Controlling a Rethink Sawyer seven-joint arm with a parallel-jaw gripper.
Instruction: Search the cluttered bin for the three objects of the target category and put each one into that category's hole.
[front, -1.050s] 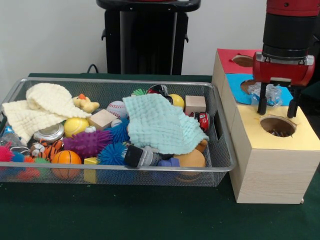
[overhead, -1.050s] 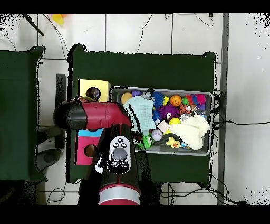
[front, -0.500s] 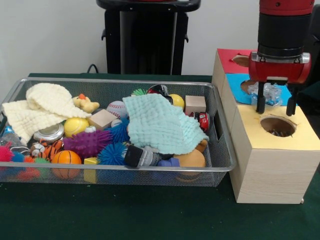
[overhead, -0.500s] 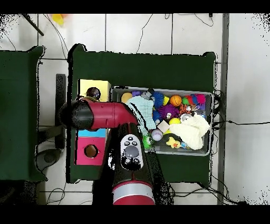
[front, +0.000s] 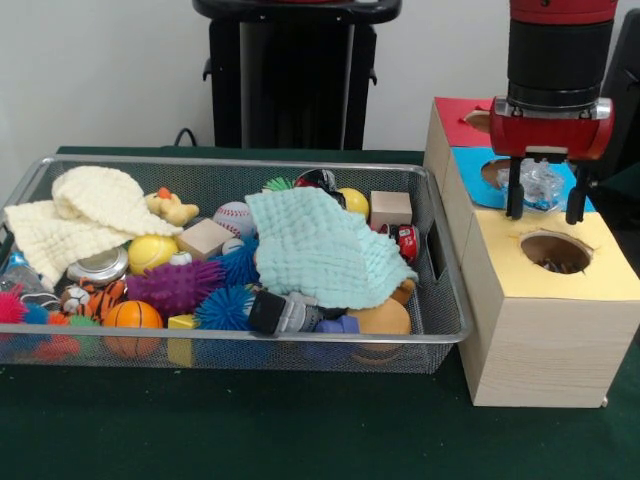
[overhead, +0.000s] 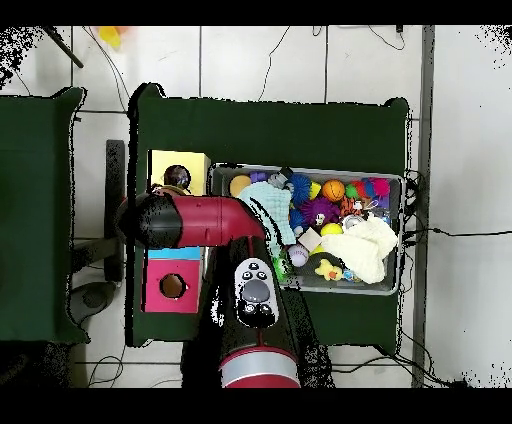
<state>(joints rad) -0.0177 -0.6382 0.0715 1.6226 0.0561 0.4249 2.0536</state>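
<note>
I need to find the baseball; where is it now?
In the front view, the baseball lies in the bin's far middle, between the yellow duck and the pale green cloth.

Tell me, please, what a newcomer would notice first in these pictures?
Probably the wire mesh bin heaped with bright toys, a pale green muslin cloth draped over its middle and a cream cloth at one end. Next, the red and black gripper, open, hanging over the wooden sorting box beside the bin, near its yellow panel's round hole.
</note>
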